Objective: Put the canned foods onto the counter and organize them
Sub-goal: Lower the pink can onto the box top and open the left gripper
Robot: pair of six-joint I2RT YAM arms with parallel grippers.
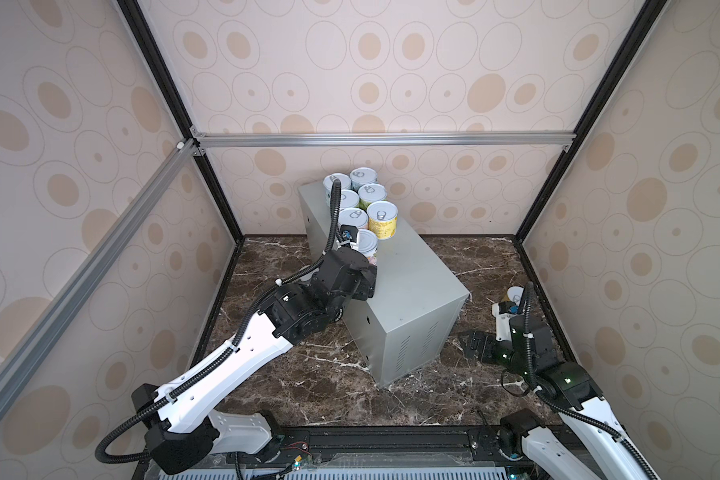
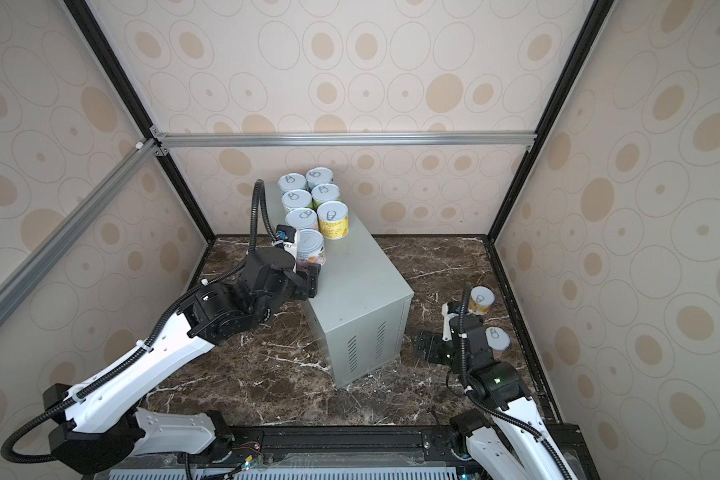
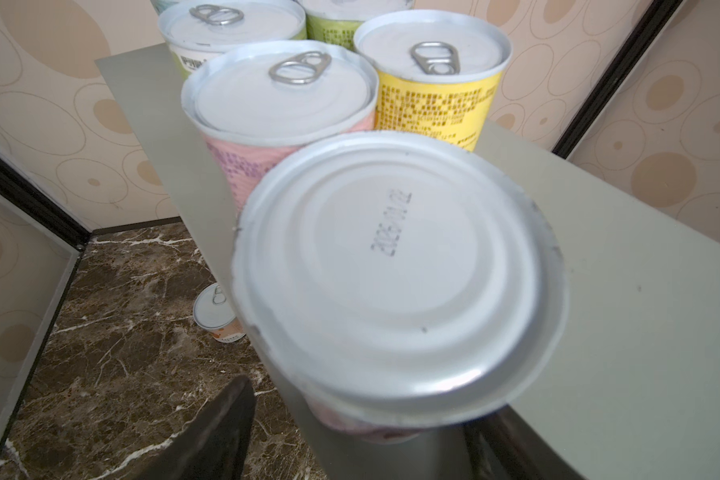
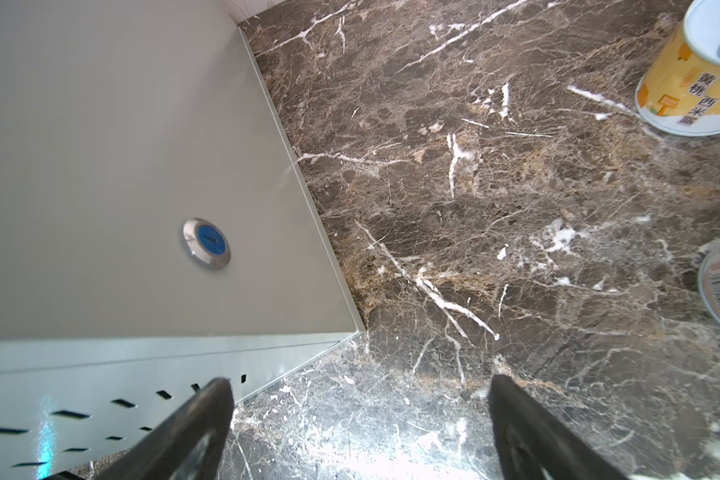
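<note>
**Rail-mounted arms: left hand around inverted tin on bench, right hand open**

Nearest the lens, a black rail (image 1: 391, 440) is noted along the front edge in both top views, and both arm bases are fixed to it. From the rail's left end, the left arm (image 1: 233, 357) is extended up to the bench (image 1: 416, 286), a light-grey metal box set on the marble surface (image 1: 308, 386).

In the left wrist view, an orange-labelled tin (image 3: 215, 313) is seen upright on the marble surface beside the bench's left wall.

The left hand (image 3: 368, 411) is positioned at the bench's left edge. Its jaws are part-open around an inverted tin (image 3: 395, 270), which shows its plain end with a date stamp. A gap is seen between one finger (image 3: 221, 424) and the tin's wall. Whether the tin is gripped cannot be told.

Just behind it, six tins (image 1: 373, 193) are recorded upright at the bench's far end, two abreast and three deep. Among them are a pink tin (image 3: 279, 95) and a yellow tin (image 1: 382, 218).

To the right of the bench, the right hand (image 4: 358, 415) is held low over the marble surface by the bench's near right corner. Its jaws are wide apart and nothing is held.

Farther right, two tins stand on the marble surface near the right wall. One is an orange-yellow tin (image 2: 481, 299). The other, a pale-lidded tin (image 2: 499, 338), is partly hidden behind the right arm (image 2: 499, 386).
</note>
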